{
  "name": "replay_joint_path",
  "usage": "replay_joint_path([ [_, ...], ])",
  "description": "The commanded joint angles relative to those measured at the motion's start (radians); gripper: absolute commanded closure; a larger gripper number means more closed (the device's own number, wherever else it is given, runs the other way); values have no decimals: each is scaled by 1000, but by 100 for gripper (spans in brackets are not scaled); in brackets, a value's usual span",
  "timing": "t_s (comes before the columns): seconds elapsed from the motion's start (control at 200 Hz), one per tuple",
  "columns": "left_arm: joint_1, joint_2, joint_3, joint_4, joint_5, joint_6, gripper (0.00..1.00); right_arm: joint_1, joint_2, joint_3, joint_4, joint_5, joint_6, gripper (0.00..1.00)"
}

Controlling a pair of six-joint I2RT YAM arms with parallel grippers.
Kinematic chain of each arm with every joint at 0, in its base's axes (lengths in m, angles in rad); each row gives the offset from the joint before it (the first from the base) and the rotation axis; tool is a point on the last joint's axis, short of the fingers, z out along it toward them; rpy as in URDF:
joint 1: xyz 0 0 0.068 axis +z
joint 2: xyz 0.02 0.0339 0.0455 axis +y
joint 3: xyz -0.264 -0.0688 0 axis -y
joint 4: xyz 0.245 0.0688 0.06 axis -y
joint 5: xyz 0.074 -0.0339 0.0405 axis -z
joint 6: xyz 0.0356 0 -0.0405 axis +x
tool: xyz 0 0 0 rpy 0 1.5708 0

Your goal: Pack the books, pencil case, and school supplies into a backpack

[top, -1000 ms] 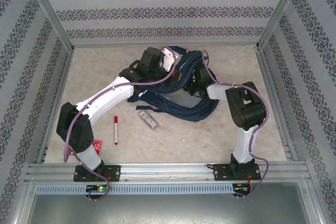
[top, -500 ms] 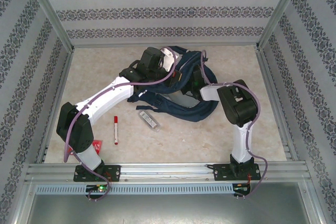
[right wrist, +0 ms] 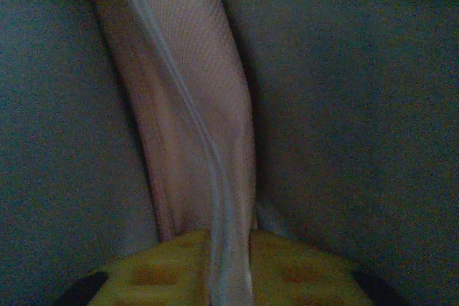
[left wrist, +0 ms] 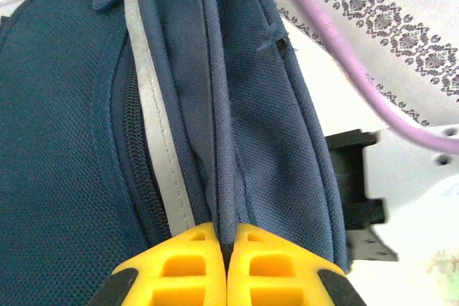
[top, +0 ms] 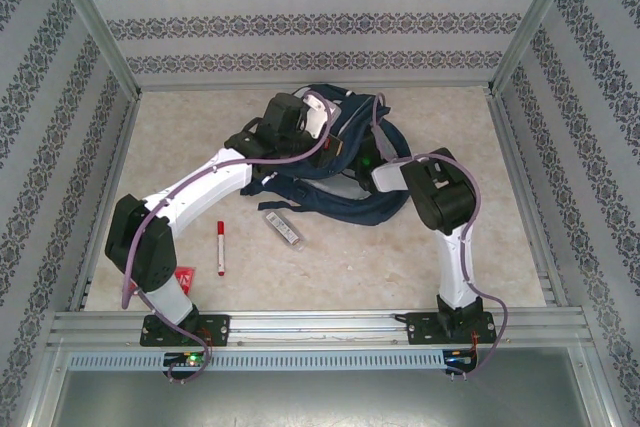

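Observation:
The navy backpack lies at the back middle of the table. My left gripper is shut on a piped seam of the backpack beside a grey reflective stripe. Inside the dark bag, my right gripper has a pale pinkish flat strip with a clear edge between its fingers; it is too dim to tell whether they grip it. The clear pencil case, the red-capped white marker and a small red packet lie on the table in front. The books are out of view.
Patterned walls and metal posts close in the table on the left, back and right. The backpack's dark straps trail toward the pencil case. A metal rail runs along the near edge.
The right arm has swung left and reached deeper into the backpack. The bag's fabric has bunched up toward the back. The left arm has stayed put.

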Motion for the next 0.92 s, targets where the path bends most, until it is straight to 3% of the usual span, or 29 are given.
replay_joint_path([
  [0.0,28,-57,-21,110,32,3,100,-20,-113,-86,-50,15,-12,71],
  [0.095,38,-43,-15,63,4,36,100,-42,-203,-157,-103,5,-27,66],
  [0.47,48,-28,-82,88,1,32,100,-178,-550,-386,-292,-65,-144,64],
  [0.595,49,-27,-104,69,35,4,74,-245,-718,-451,-411,-63,-238,62],
  [0.769,48,-127,-174,108,137,-138,63,-390,-874,-475,-545,-102,-384,61],
  [0.914,55,-272,-218,-26,30,-164,55,-419,-962,-349,-771,-74,-623,61],
])
